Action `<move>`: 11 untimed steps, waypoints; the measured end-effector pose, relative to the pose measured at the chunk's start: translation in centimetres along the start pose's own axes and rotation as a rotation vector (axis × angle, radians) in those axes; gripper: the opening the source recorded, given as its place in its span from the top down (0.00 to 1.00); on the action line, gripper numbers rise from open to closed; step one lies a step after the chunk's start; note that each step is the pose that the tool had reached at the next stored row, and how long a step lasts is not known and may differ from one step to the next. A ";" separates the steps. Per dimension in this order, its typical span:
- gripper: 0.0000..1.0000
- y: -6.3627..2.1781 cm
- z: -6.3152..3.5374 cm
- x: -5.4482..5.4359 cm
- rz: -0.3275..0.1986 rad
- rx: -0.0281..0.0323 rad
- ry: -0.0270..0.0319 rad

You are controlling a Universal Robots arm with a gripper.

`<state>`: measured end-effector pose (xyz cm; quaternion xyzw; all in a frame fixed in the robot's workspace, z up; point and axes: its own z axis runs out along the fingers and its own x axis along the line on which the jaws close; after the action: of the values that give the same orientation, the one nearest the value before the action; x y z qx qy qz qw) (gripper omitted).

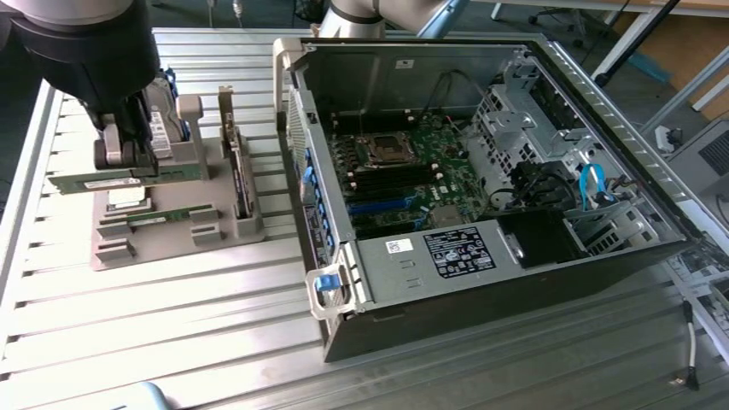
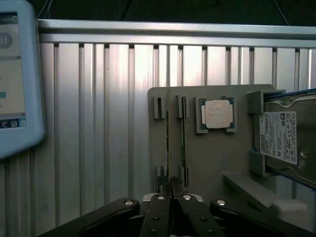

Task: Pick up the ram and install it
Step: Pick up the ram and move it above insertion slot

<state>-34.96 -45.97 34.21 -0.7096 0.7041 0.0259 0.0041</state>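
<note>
Slatted surface [image 1: 171, 342]: one computer case [image 1: 456, 256], two rams. Arm [image 1: 80, 43] points down; fingers [image 2: 177, 186] clamp one ram [image 1: 97, 183], spare ram [image 1: 169, 215] near.

Light is glinting along the ribbed metal surface [image 1: 171, 342], which is running wide across the exterior view. Beyond its far edge, pale table legs [image 1: 624, 41] are slanting past a wooden panel [image 1: 684, 43] at the exterior view's right. A pale-framed screen [image 2: 15, 74] is glowing beside the slats.
</note>
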 end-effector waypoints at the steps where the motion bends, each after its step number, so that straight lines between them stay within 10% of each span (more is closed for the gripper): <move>1: 0.88 0.00 -0.17 0.0 0.000 0.0000 -0.0001; 11: 0.88 -0.04 -2.00 -0.1 0.000 0.0001 0.0000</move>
<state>-34.86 -45.97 36.20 -0.7097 0.7040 0.0259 0.0042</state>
